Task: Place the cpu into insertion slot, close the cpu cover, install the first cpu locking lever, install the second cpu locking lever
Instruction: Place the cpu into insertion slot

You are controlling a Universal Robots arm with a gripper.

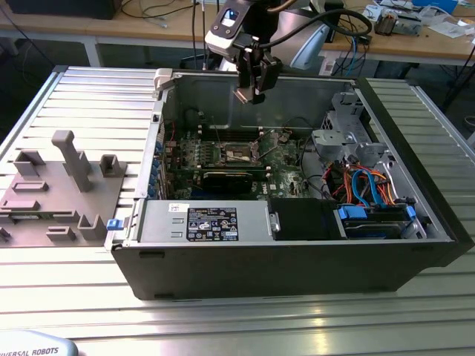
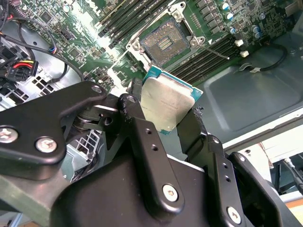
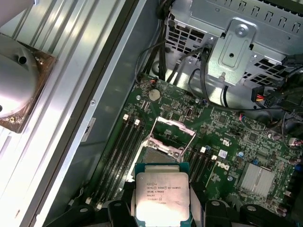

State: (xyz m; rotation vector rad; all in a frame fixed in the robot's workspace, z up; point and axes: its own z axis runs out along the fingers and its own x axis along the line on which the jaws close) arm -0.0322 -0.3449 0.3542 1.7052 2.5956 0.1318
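Note:
My gripper hangs above the open computer case, over its far wall, shut on the cpu, a flat square chip with a silver-grey top and a teal edge. Both wrist views show the black fingers clamping the cpu on two opposite sides. Below it on the green motherboard lies the insertion slot, a square socket with a dark centre and nothing in it. The cpu cover stands swung up off the insertion slot. A thin wire lever sticks out beside the socket.
Long memory slots flank the socket. A metal drive cage and bundled cables fill the case's side at the exterior view's right. A black card lies nearer than the socket. A grey fixture plate sits outside the case.

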